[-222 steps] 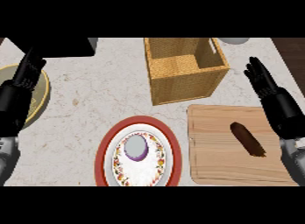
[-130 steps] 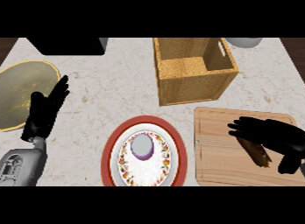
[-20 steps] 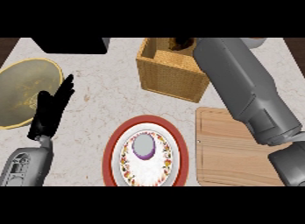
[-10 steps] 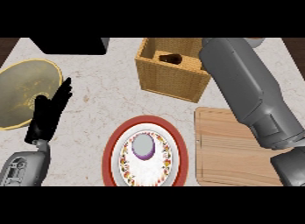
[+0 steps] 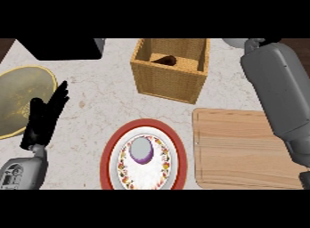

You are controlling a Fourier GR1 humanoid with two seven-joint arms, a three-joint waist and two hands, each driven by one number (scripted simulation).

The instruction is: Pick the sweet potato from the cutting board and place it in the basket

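The pale marbled bench (image 5: 91,95) carries a wicker basket (image 5: 167,82) at the back and a wooden board (image 5: 240,151) front right. A red-rimmed plate (image 5: 144,122) lies just left of the board, a yellow bowl (image 5: 13,102) far left, and a black box (image 5: 65,48) back left.

Left hand (image 5: 46,116) open; right forearm (image 5: 280,84) seemingly outstretched.

Red-rimmed plate (image 5: 110,149) front centre; yellow bowl (image 5: 13,100) left.

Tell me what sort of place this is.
Most likely a kitchen counter: a marbled top carries a wooden cutting board, a patterned plate and a basket holding a sweet potato.
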